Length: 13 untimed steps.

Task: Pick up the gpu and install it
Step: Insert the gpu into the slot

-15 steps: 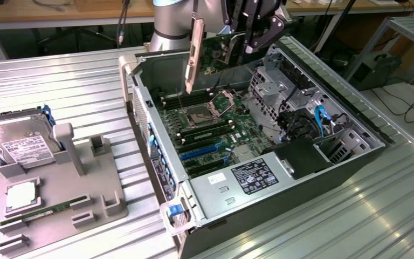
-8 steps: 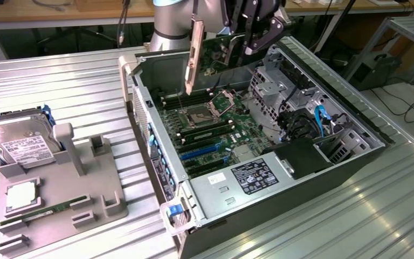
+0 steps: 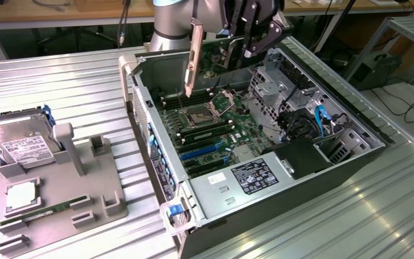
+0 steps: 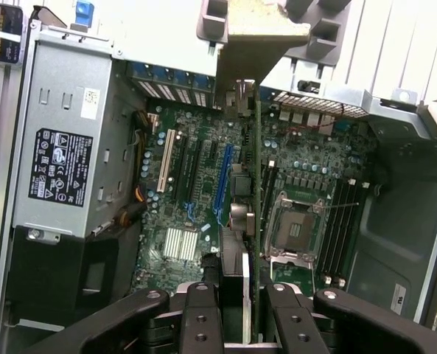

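Exterior view: at the frame's upper centre, the end effector (image 3: 249, 43) is clamping the gpu (image 3: 213, 54) above the open computer case (image 3: 301, 199). Pickup is done; the card seemingly isn't seated yet.

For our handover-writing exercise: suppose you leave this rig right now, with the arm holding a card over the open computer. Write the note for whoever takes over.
Gripper: black, two-fingered, shut on the gpu.
Gpu: thin green circuit card with a long pale metal bracket, held on edge above the open dark grey computer case, over the green motherboard, clear of it.
Done: card picked up and brought over the case.
Left: card not seated; the long blue slot on the board has nothing in it.
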Tool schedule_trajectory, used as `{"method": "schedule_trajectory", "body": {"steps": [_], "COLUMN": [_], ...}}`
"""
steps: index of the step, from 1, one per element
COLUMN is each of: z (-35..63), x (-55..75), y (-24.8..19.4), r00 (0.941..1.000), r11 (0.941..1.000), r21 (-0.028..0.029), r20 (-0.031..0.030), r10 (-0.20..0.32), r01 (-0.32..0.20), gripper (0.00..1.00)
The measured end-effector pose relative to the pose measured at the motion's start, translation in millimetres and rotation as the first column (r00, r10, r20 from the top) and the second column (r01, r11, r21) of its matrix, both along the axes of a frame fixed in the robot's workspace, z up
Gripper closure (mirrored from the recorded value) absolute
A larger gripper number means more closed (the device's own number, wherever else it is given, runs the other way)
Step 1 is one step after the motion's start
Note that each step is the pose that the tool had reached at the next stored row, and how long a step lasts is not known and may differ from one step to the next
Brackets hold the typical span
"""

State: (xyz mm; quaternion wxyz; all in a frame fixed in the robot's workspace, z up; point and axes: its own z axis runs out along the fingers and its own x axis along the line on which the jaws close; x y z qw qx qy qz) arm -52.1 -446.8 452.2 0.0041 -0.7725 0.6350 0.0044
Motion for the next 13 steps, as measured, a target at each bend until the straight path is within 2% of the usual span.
{"method": "schedule_trajectory", "body": {"steps": [13], "z": [-6.4], "x": [0.0], "y": [0.0], "r00": [1.0], "r11": [1.0], "r21": [0.0], "r20": [0.0], "r10": [0.0], "r01": [0.0], "gripper": [0.72]}}
